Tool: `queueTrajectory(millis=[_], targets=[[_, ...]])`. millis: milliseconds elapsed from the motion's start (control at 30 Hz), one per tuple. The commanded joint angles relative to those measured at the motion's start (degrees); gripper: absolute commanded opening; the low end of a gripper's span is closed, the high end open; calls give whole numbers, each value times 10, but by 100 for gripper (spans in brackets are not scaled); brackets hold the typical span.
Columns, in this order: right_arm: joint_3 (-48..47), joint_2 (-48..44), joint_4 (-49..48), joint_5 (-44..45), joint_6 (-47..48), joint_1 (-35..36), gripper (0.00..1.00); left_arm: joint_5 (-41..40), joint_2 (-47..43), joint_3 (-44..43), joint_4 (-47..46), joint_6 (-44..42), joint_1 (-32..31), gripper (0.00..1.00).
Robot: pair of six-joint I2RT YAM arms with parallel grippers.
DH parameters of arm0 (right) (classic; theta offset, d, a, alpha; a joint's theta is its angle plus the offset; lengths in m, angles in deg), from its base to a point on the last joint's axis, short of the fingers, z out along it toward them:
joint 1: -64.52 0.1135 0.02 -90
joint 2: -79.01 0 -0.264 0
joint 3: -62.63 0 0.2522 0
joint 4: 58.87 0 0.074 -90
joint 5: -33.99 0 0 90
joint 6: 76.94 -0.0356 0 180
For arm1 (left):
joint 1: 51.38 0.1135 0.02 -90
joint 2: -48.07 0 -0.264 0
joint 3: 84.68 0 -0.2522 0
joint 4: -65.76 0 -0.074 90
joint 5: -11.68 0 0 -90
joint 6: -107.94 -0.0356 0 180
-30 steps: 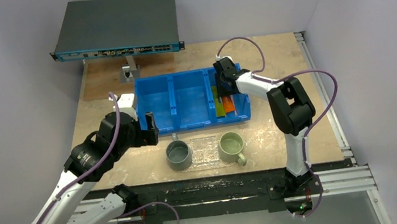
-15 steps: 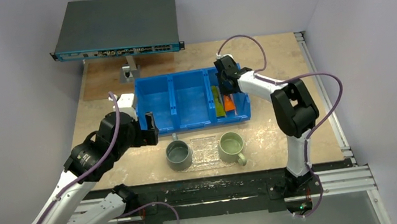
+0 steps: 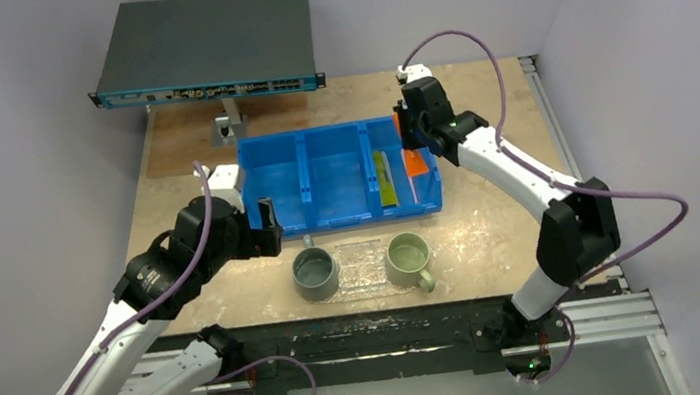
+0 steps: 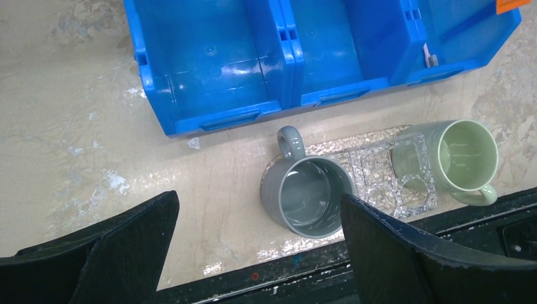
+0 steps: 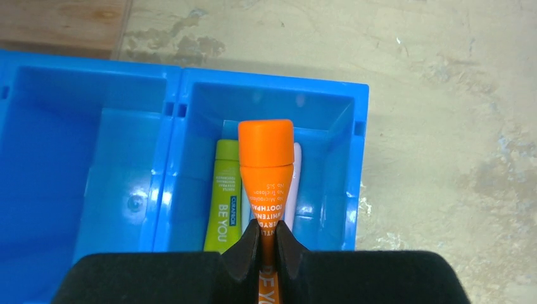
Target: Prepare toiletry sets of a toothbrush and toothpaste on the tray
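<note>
Right fingers (image 5: 248,244) clamped on orange tube (image 5: 266,155), lifted clear of bin (image 5: 95,114) within the last second. Left fingers (image 4: 120,247) wide apart, idle. Tube likely tray (image 4: 373,174)-bound.

On the surface (image 3: 491,226), the three-compartment bin (image 3: 323,176) holds a toothpaste tube (image 5: 223,196) and two toothbrushes (image 5: 296,177) side by side in its right compartment. A second toothpaste tube (image 5: 266,158) hangs above them in the right fingers (image 5: 249,247). Before the bin lies the tray (image 3: 361,257), a mug (image 3: 316,273) at its left end, a second mug (image 3: 408,258) at its right.
</note>
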Motion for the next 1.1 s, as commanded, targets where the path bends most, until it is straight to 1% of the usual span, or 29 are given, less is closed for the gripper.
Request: queueTrajectory(millis=[0,133,267,433,533,667,800,1000,1067], targets=[[32,-65,11,-25,39,17,5,29,1,2,-26,-12,2,100],[67,-133,4,-50,67,54,5,71,4,6,-39,-19,2,100],[84,-190,10,-75,94,113,5,128,6,9,-58,-32,2,100],[90,-244,37,-160,133,162,4,194,5,9,-72,-39,1,100],[103,-275,40,-173,157,193,4,233,-4,12,-83,-35,1,100],[120,-295,47,-205,186,238,5,288,-18,17,-91,-25,1,100],[130,-300,45,-240,206,282,5,363,-26,11,-89,-19,1,100],[142,-310,35,-302,259,340,2,471,-21,0,-71,-17,1,100],[143,-312,34,-317,279,357,0,497,-14,2,-66,-18,1,100]])
